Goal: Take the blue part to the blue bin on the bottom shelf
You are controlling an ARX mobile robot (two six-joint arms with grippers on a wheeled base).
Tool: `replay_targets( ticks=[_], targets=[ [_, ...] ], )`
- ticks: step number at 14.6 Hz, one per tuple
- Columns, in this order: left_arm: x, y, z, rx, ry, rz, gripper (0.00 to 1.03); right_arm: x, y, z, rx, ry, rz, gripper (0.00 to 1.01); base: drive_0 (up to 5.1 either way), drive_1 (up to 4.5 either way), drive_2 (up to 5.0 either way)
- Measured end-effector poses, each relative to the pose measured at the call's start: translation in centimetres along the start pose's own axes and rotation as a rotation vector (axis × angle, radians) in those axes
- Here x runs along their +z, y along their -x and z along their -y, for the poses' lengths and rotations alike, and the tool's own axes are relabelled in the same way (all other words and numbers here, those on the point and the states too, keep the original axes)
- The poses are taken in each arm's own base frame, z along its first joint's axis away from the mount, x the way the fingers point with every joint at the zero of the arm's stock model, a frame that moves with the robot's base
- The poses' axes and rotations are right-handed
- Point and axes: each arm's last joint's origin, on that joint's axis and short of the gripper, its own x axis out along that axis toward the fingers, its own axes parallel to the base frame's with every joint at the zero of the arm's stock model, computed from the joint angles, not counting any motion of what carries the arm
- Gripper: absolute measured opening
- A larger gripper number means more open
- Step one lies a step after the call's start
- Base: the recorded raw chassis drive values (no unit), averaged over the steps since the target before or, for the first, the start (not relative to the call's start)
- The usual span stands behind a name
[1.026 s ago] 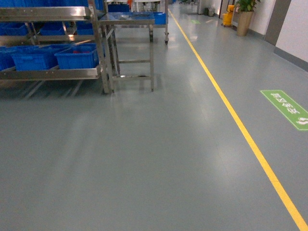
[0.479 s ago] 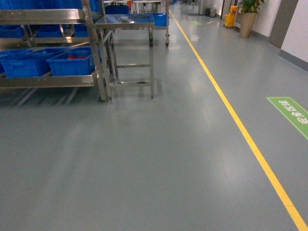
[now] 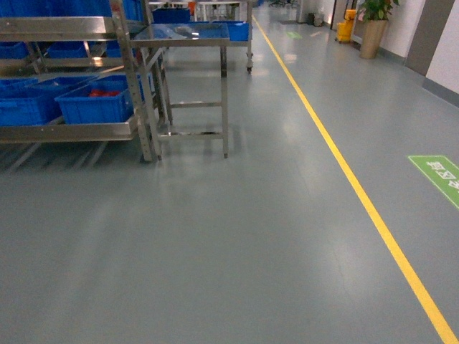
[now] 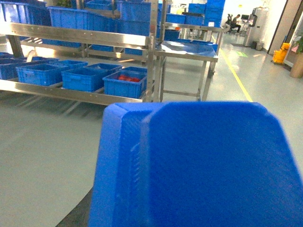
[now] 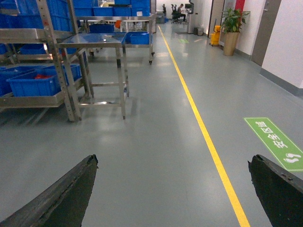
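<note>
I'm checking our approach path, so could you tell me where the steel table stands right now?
In the head view the steel table stands upper left, directly right of the rack's bottom shelf with its blue bins, left of the yellow floor line.

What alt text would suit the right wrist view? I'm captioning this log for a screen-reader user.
The open right gripper, its two dark fingers at the lower corners, frames an empty grey floor crossed by a yellow line. At left stand a steel table and the bottom shelf carrying blue bins.
</note>
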Motion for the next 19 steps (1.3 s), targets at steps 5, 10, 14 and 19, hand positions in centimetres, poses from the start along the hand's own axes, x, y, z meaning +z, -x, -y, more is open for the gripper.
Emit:
replay_targets(
  ticks=[5, 10, 14, 19],
  targets=[
    [0.0, 0.0, 0.0, 0.0, 0.0, 0.0, 0.43, -0.02, 0.0, 0.0, 0.0, 0.0, -0.002, 0.98, 0.0, 4.11, -4.1],
    [-0.01, 0.0, 0.0, 0.0, -0.001, -0.001, 0.43, 0.0, 0.0, 0.0, 0.0, 0.0, 0.0, 0.98, 0.0, 4.12, -4.1],
    [-0.04, -0.01, 0.0, 0.0, -0.003, -0.003, 0.43, 0.0, 0.0, 0.0, 0.0, 0.0, 0.0, 0.98, 0.0, 4.12, -4.1],
    [0.0, 0.0, 0.0, 0.0, 0.0, 0.0, 0.43, 0.01, 0.0, 0.0, 0.0, 0.0, 0.001, 0.98, 0.0, 4.09, -4.1]
  ],
)
